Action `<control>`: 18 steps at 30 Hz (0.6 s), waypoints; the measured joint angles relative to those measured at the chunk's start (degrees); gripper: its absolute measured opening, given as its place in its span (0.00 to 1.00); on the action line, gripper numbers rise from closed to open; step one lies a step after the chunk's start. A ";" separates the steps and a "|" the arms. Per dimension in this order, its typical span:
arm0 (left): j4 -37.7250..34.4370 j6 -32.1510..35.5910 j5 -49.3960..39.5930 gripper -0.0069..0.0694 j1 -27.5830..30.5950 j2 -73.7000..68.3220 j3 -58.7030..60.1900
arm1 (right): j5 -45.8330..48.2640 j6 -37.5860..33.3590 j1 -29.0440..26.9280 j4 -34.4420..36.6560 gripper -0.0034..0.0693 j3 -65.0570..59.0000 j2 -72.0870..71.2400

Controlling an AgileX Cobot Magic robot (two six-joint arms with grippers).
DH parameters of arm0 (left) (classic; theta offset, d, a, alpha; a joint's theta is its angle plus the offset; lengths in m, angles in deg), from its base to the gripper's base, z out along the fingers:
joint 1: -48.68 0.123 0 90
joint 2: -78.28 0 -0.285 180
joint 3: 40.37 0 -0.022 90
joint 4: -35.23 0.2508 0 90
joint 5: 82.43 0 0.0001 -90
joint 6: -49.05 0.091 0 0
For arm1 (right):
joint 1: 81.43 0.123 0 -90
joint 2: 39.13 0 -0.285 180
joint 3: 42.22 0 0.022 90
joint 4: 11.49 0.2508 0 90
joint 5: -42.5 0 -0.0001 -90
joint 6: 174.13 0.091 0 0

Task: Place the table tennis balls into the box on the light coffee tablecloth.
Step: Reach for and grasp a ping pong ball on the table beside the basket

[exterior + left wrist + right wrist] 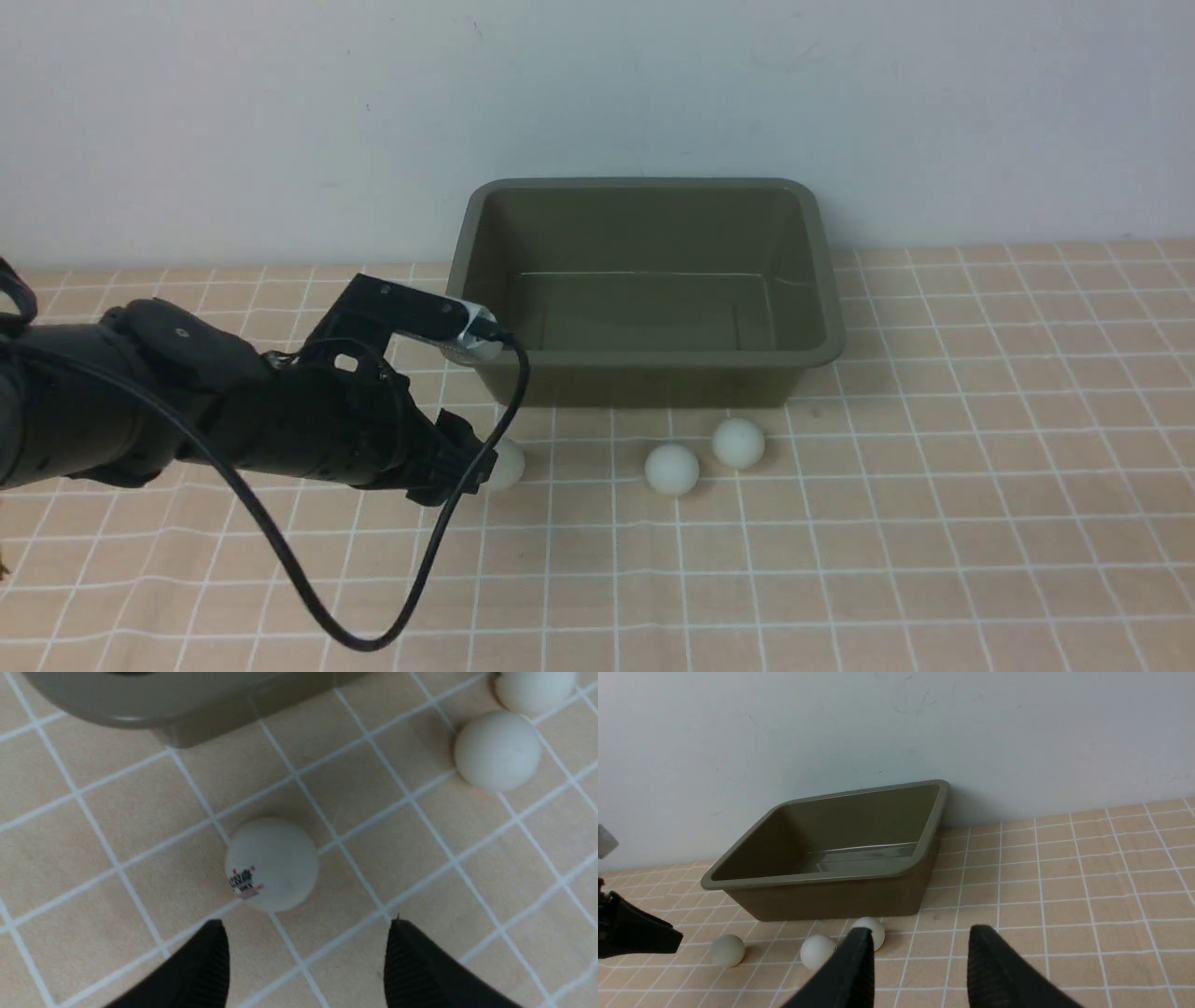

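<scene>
The olive-green box [644, 191] stands at the back of the light coffee tablecloth [934, 523], empty. Three white table tennis balls lie in front of it: a left ball [507, 465] with a dark printed mark [243, 882], a middle ball [671, 468] and a right ball [738, 442]. My left gripper [306, 926] is open, low over the cloth, its fingertips just short of the marked ball [272, 863]. In the front view it [471, 462] partly hides that ball. My right gripper [920, 935] is open and empty; it is out of the front view.
A pale wall [597, 93] rises right behind the box. A black cable [373, 639] loops down from my left wrist over the cloth. The box also shows in the right wrist view [822, 882], with all three balls before it.
</scene>
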 joint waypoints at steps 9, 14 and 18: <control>-0.37 0.16 1.60 0.58 -1.47 -8.94 -5.08 | 0.00 0.00 0.00 0.00 0.41 0.00 0.00; -0.57 1.00 2.08 0.58 -1.47 -12.20 -5.83 | 0.00 0.00 0.00 0.00 0.41 0.00 0.00; -0.74 2.30 3.02 0.58 -1.51 -13.84 -6.24 | 0.00 0.00 0.00 0.00 0.41 0.00 0.00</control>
